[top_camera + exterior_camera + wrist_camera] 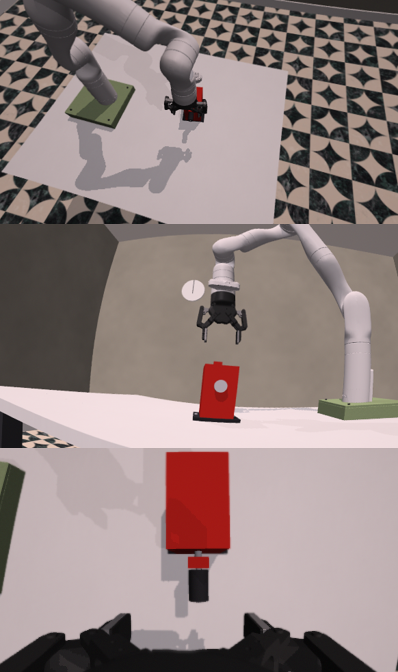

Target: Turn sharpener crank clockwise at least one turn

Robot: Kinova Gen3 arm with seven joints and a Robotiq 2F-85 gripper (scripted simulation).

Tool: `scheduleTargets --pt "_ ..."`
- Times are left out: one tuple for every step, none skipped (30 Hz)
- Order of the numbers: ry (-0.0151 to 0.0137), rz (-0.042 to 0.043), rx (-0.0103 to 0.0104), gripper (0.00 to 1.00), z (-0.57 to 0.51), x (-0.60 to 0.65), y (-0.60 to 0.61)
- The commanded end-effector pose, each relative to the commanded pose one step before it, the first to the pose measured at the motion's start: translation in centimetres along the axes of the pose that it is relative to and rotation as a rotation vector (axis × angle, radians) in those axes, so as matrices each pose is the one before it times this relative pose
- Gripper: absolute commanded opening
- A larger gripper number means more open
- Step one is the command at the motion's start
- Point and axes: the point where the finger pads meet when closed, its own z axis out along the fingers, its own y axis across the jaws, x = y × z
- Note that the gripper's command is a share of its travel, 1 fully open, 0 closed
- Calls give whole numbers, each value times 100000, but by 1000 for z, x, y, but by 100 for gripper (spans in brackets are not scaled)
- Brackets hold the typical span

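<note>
Currently black two-finger gripper (221, 337) hangs above red box-shaped pencil sharpener (219, 391), jaws fully apart, empty; black cylindrical crank knob (198, 586) untouched at top.

The sharpener (219, 391) is standing upright on the desk (102, 418), a red box on a thin black base (216, 419) with a pale round spot on the face turned toward the exterior view. Its red crank (198, 562) is pointing up from the far end, carrying a black knob (198, 586) at the top of its circle, sticking straight out from the body.
</note>
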Motion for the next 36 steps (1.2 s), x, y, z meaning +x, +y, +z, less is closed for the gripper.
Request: scheduleTargets --pt "-232 -385 -390 100 -188 144 99" --pt "-979 -255 -549 100 -188 129 151" --pt "0 0 0 100 0 0 0" --pt "0 0 0 100 0 0 0" --pt "0 0 0 100 0 0 0" --pt "0 0 0 100 0 0 0" --pt "0 0 0 100 0 0 0" --pt "0 0 0 100 0 0 0" --pt "-819 -217 -481 100 -162 110 130" --pt "0 0 0 100 0 0 0" --pt "0 0 0 100 0 0 0" --pt "0 0 0 100 0 0 0" --pt "-670 -180 -408 100 -136 91 109" --pt "0 0 0 100 0 0 0" --pt "0 0 0 100 0 0 0" --pt "0 0 0 100 0 0 0" --pt "-534 -145 -336 100 -110 74 89" --pt "0 0 0 100 0 0 0" --pt "0 0 0 100 0 0 0" --pt "0 0 0 100 0 0 0" --pt "-412 -113 -265 100 -86 57 70" --pt "0 0 0 100 0 0 0" --pt "0 0 0 100 0 0 0" --pt "0 0 0 100 0 0 0" --pt "0 0 0 100 0 0 0" --pt "-303 -84 -198 100 -64 42 52" --pt "0 0 0 100 0 0 0" --pt "0 0 0 100 0 0 0" --pt "-208 -58 -138 100 -45 29 36" --pt "0 0 0 100 0 0 0" --pt "-130 -36 -87 100 -28 18 23" --pt "-69 -19 -46 100 -15 10 12" --pt "0 0 0 100 0 0 0" --pt "-26 -7 -18 100 -6 4 5" --pt "-4 -1 -3 100 -1 1 1" --pt "0 0 0 100 0 0 0"
